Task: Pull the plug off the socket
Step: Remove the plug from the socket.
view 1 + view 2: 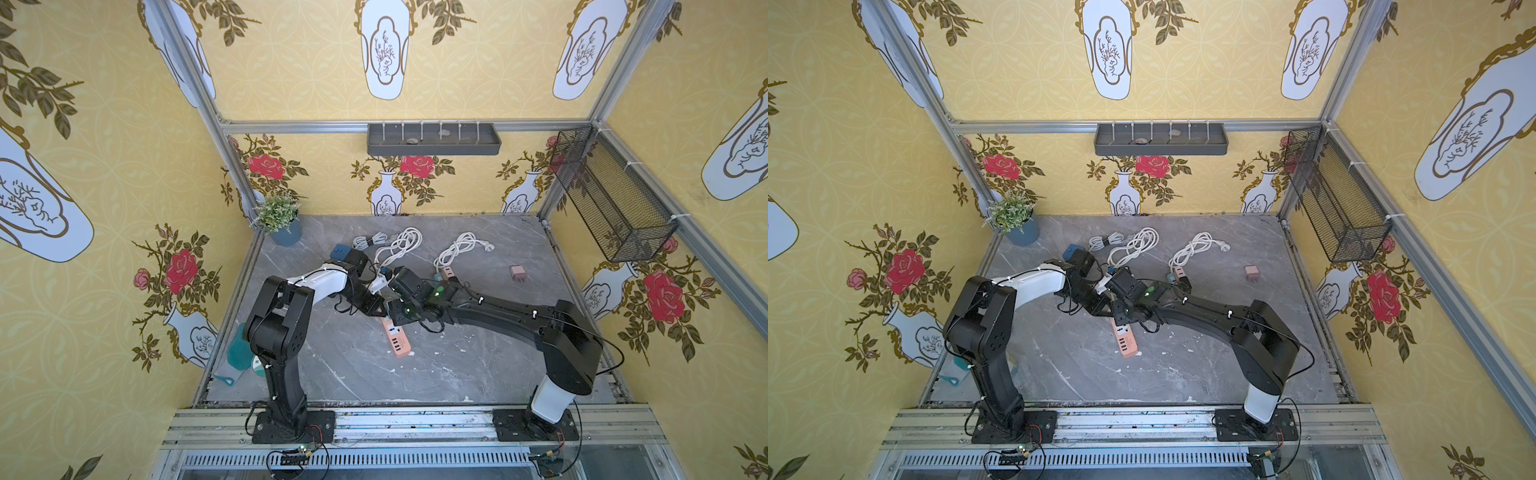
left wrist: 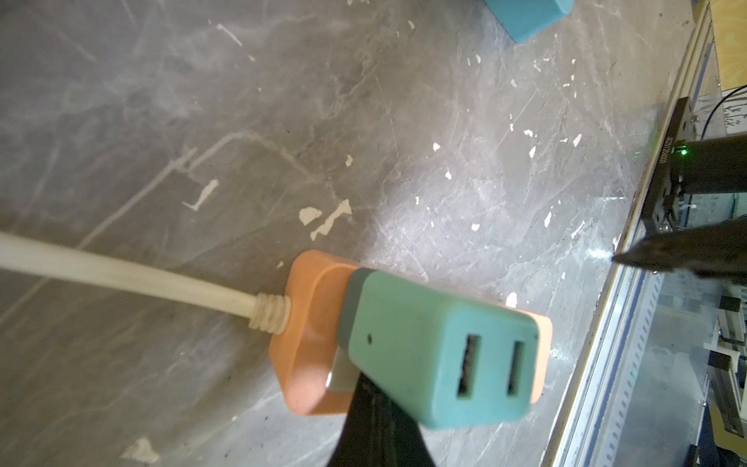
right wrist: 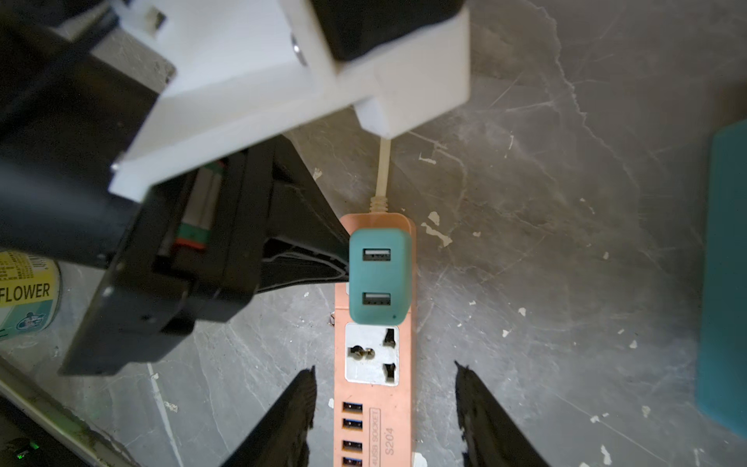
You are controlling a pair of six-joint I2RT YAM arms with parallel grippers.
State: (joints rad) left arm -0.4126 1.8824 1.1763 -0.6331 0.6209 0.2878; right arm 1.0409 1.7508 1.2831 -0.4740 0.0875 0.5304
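The socket is an orange power strip [image 3: 374, 424] lying on the grey table, also seen in both top views [image 1: 397, 338] [image 1: 1126, 341]. A teal two-port plug [image 3: 380, 277] sits at its cable end. In the left wrist view the plug [image 2: 436, 356] stands tilted over the strip [image 2: 307, 323], with the strip's white socket face showing under it. My left gripper [image 2: 376, 424] is shut, and its tip [image 3: 341, 258] rests against the plug's side. My right gripper [image 3: 386, 376] is open; its fingers straddle the strip below the plug, with a gap on each side.
A teal box [image 3: 723, 275] lies beside the strip, and a can labelled FLOWER [image 3: 24, 295] stands behind the left arm. White cable coils [image 1: 399, 245], a pink adapter [image 1: 517, 273], a blue adapter [image 1: 340, 251] and a potted plant [image 1: 284, 230] sit further back.
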